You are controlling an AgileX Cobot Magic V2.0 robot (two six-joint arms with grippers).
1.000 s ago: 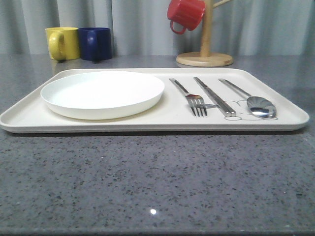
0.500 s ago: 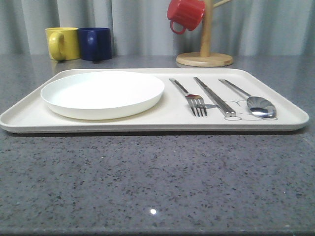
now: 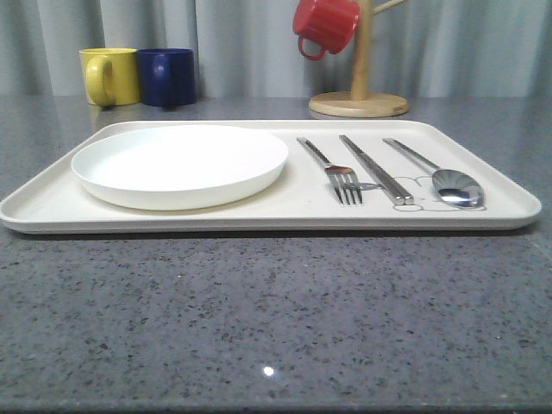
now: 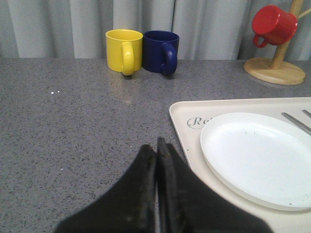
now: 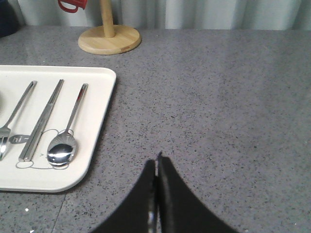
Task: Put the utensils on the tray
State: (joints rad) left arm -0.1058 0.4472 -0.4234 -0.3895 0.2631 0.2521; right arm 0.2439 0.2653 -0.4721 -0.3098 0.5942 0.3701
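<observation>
The cream tray (image 3: 285, 217) lies across the middle of the grey table. On its left half rests the round white plate (image 3: 179, 164). On its right half lie the fork (image 3: 332, 170), the chopsticks (image 3: 376, 169) and the spoon (image 3: 436, 173), side by side. My left gripper (image 4: 156, 145) is shut and empty, over bare table just off the tray's (image 4: 181, 127) left edge, near the plate (image 4: 260, 156). Shut with nothing in it, my right gripper (image 5: 157, 161) hovers over bare table to the right of the tray (image 5: 97, 121), with the spoon (image 5: 67, 137), chopsticks (image 5: 42, 120) and fork (image 5: 13, 120) beside it.
A yellow mug (image 3: 109, 76) and a navy mug (image 3: 167, 77) stand at the back left. A wooden mug stand (image 3: 359, 102) with a red mug (image 3: 324, 26) hanging on it is at the back right. Grey curtains close off the far side.
</observation>
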